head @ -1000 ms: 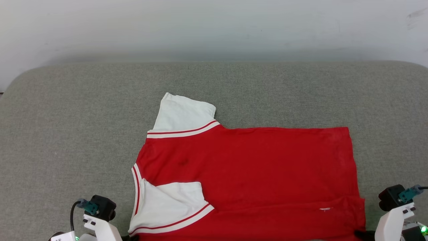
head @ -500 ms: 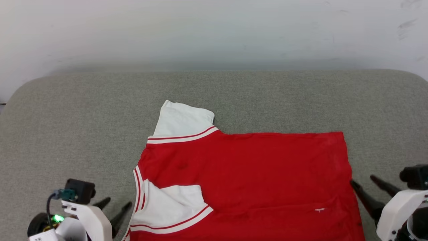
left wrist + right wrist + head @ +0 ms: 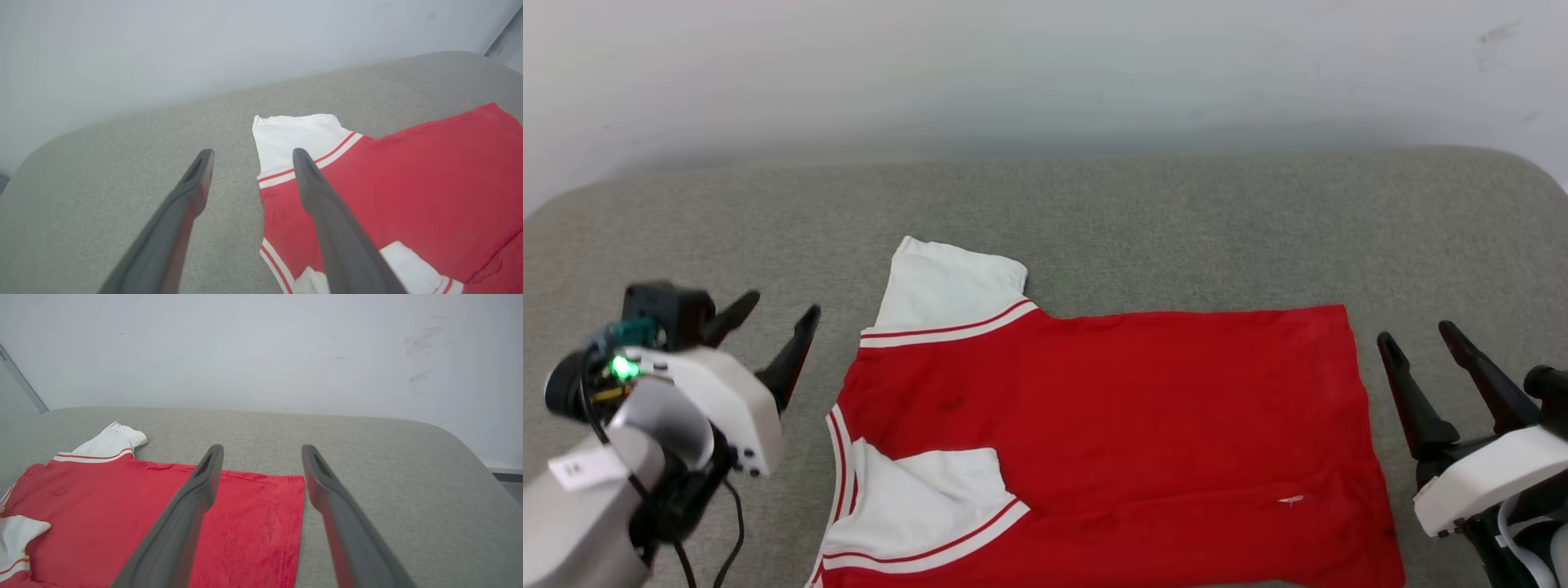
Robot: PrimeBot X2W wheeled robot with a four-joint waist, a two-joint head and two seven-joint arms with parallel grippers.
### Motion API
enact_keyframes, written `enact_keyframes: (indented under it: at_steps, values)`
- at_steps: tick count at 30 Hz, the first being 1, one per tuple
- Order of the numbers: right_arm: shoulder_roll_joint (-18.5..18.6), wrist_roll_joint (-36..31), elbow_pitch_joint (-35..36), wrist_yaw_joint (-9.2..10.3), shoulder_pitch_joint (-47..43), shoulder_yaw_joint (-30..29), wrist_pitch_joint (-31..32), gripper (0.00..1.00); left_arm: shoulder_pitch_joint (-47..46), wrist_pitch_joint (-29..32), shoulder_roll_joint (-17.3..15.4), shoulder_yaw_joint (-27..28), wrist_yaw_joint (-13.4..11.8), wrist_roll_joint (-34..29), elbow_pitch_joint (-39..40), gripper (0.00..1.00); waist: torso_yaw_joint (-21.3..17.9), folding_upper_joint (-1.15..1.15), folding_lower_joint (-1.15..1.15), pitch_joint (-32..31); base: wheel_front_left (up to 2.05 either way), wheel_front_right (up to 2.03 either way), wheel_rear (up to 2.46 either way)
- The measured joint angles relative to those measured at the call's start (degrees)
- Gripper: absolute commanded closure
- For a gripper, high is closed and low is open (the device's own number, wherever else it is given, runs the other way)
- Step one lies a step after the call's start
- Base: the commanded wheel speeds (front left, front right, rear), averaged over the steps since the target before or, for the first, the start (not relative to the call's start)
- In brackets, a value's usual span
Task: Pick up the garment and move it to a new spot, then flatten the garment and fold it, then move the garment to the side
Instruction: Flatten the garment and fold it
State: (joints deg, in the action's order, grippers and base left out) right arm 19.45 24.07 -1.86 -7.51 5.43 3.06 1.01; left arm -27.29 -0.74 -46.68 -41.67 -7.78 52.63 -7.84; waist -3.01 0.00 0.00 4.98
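The garment, a red jersey with white sleeves and red-white striped trim, lies spread flat on the grey fabric-covered surface. Its neck end points left and its straight hem right. The far sleeve sticks out flat toward the pale wall. The near sleeve is folded inward over the red body. The garment's near edge runs off the bottom of the head view. A small white mark shows on the red cloth near the hem.

The left gripper hangs just left of the garment's shoulder. Its fingers are spread wide apart and hold nothing. In the left wrist view one finger crosses in front of the striped shoulder trim; whether it touches the cloth cannot be told.

The right gripper sits just right of the hem, over bare surface. Its fingers are likewise spread wide and empty, apart from the cloth.
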Motion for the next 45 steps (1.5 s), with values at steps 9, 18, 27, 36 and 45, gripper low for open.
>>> enact_keyframes:
  at_steps: [9,18,27,36,45]
  values:
    - [-2.85,-2.82,3.38,0.00,0.27,0.91,0.04,0.00,-14.92,15.95,1.41,-1.72,7.89,2.70,-7.15,0.00,-2.91,0.00,0.00,5.45,0.00,0.00,0.00]
    - [-3.42,-3.41,3.60,0.00,2.36,1.34,-0.94,0.00,-27.37,37.51,1.87,-4.05,11.20,7.21,-13.99,0.00,-6.52,0.00,0.01,12.34,0.00,0.00,0.00]
    - [-3.44,-3.45,3.46,0.00,5.17,2.05,-1.98,0.00,-36.80,46.25,2.99,-5.46,10.83,5.90,-18.98,0.00,-8.78,0.00,0.01,19.15,0.00,0.00,0.00]
    - [-3.82,-3.37,2.81,0.00,6.35,2.89,-3.09,0.00,-39.08,48.58,3.97,-8.14,12.17,3.26,-24.88,0.00,-10.65,0.00,0.01,23.45,0.00,0.00,0.00]
    - [-2.19,-2.83,3.18,0.00,8.72,1.05,-2.72,0.00,-39.05,45.51,5.17,-9.77,13.95,2.67,-26.42,1.00,-10.05,0.00,0.01,22.45,0.00,0.00,0.00]
